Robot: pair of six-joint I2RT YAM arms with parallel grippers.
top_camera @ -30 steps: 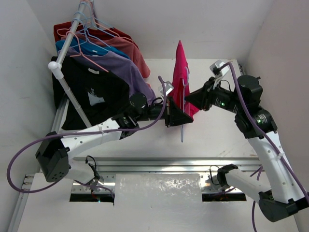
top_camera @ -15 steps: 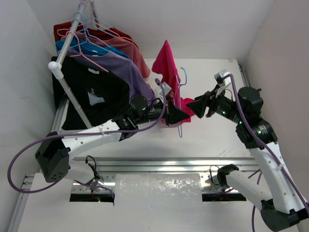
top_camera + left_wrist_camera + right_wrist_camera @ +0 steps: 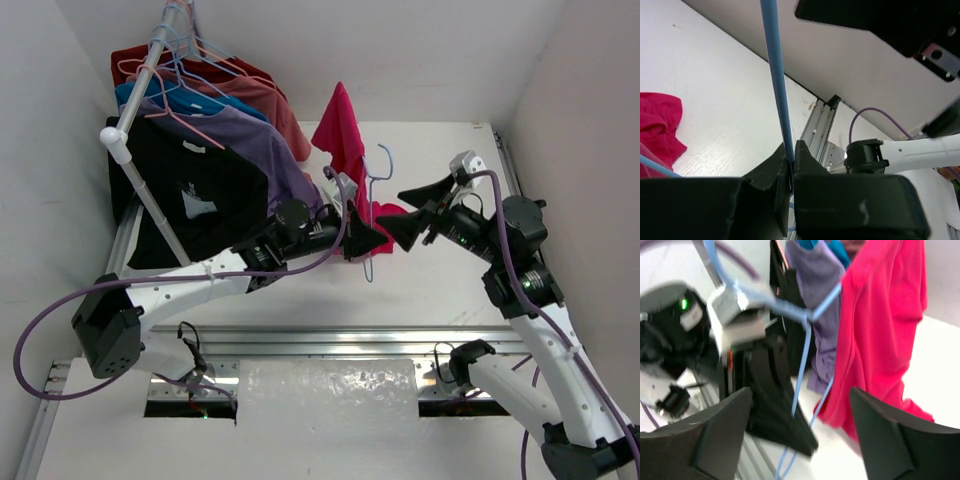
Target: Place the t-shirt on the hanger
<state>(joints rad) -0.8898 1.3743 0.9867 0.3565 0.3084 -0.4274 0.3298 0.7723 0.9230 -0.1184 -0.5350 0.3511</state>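
The bright magenta t-shirt (image 3: 340,130) hangs draped over the thin light-blue hanger (image 3: 378,165), held up above the table. My left gripper (image 3: 368,240) is shut on the hanger's lower wire. In the left wrist view that wire (image 3: 777,75) runs up from the closed jaws (image 3: 791,155), with a fold of the t-shirt (image 3: 657,130) at the left. My right gripper (image 3: 392,208) stands open just right of the cloth, with nothing in it. The right wrist view shows its gripper (image 3: 800,415) wide open in front of the t-shirt (image 3: 880,330) and the hanger (image 3: 802,360).
A clothes rail (image 3: 150,75) at the back left carries black (image 3: 190,200), purple (image 3: 255,140) and salmon (image 3: 275,100) shirts on pink and blue hangers. White walls close in the left, back and right. A metal rail (image 3: 340,335) runs along the near edge.
My right gripper has opened and let go of the t-shirt. The t-shirt has swung left and spread out on the hanger, which the left gripper still holds.
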